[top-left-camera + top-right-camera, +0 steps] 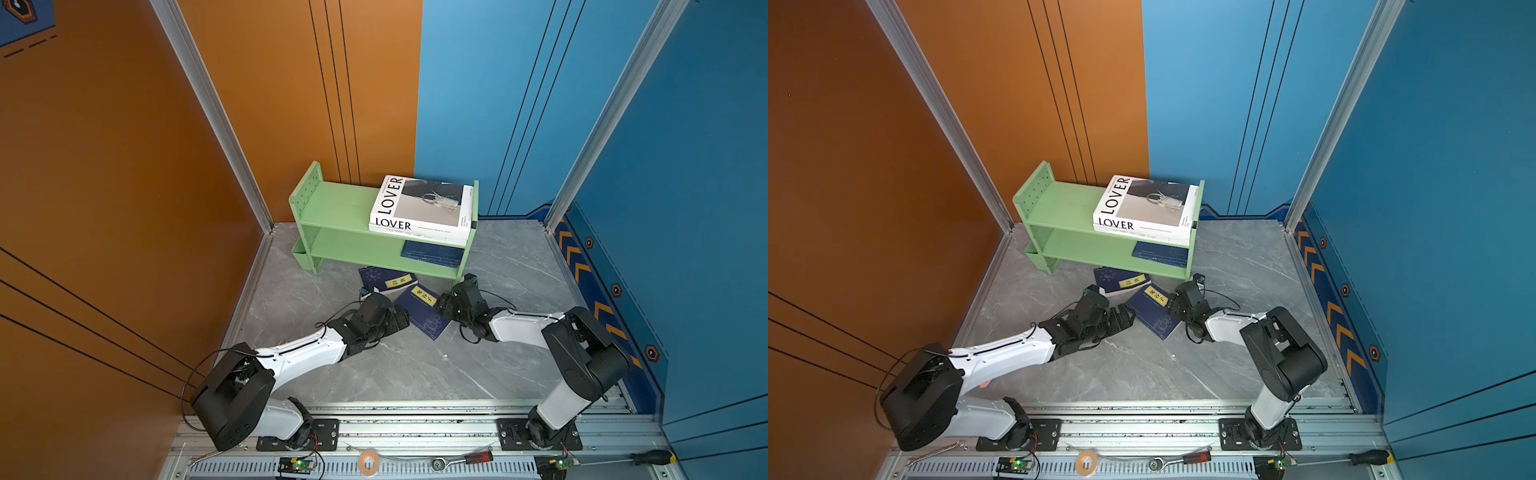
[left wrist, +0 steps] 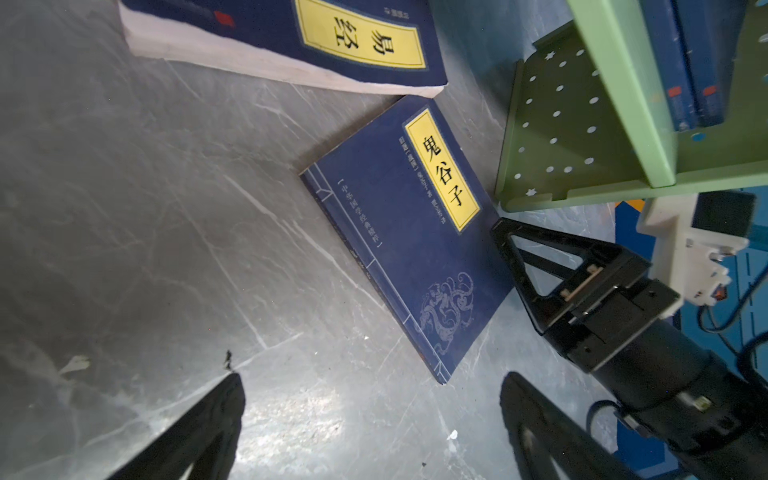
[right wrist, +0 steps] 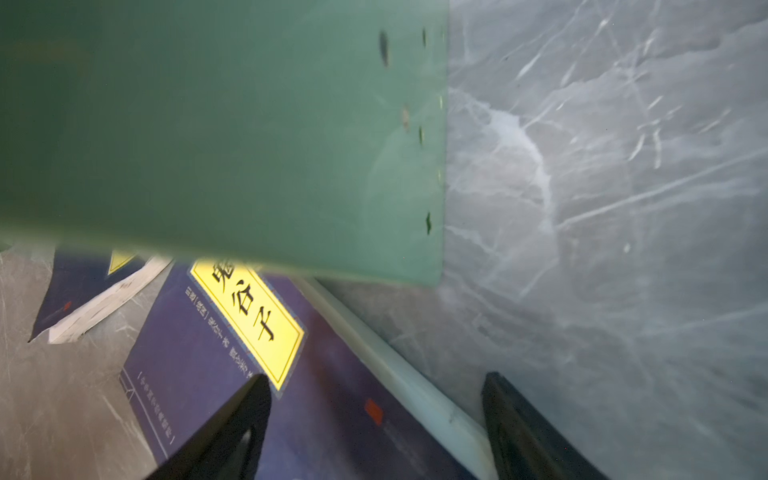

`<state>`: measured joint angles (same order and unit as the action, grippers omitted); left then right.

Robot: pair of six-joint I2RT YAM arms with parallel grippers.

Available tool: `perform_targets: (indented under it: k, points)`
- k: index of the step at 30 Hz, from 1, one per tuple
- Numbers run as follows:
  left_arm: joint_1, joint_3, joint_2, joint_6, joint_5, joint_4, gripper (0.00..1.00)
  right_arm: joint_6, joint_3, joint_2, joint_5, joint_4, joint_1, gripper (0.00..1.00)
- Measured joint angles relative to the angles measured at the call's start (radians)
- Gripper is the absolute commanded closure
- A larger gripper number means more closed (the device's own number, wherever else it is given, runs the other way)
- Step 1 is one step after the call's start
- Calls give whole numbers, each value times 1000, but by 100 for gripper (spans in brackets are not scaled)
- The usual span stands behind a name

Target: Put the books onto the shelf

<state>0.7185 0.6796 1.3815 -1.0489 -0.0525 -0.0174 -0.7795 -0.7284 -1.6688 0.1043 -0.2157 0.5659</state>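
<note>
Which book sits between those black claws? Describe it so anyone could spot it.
Find the green shelf; on the floor before it lie two navy books. Pick the book nearer the arms, between the left gripper and right gripper. Unlike the farther book, its cover shows a pale dragon.

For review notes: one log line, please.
top tier: two white books | lower tier: two navy books | floor: two navy books | left claw: open | right claw: open astride floor book's edge

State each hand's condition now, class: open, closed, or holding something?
Left hand: open, empty.
Right hand: open, straddling the navy 鬼谷子 book's edge.
</note>
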Motion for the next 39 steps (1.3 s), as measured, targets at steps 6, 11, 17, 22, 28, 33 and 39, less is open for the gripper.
perform_targets:
  k: [6, 11, 17, 22, 28, 33, 39]
  points:
    - [-59, -43, 3, -15, 0, -18, 3, -26, -4, 0, 32, 14, 125, 20]
    - [-100, -68, 3, -15, 2, -30, 3, -53, -17, 24, 81, 85, 282, 20]
    - [-134, -89, 10, 6, 13, -47, 5, -92, -18, 100, 157, 137, 317, 19]
    - [-170, -88, 49, 55, 37, -57, 9, -93, -19, 101, 216, 139, 317, 20]
    - [-175, -59, 113, 92, 68, -111, 11, -89, -82, 33, 258, 148, 293, 22]
    - [-174, -28, 174, 98, 90, -176, 12, -82, -124, -28, 272, 154, 284, 28]
    - [-161, 27, 253, 98, 111, -232, 19, -85, -148, -105, 275, 159, 285, 39]
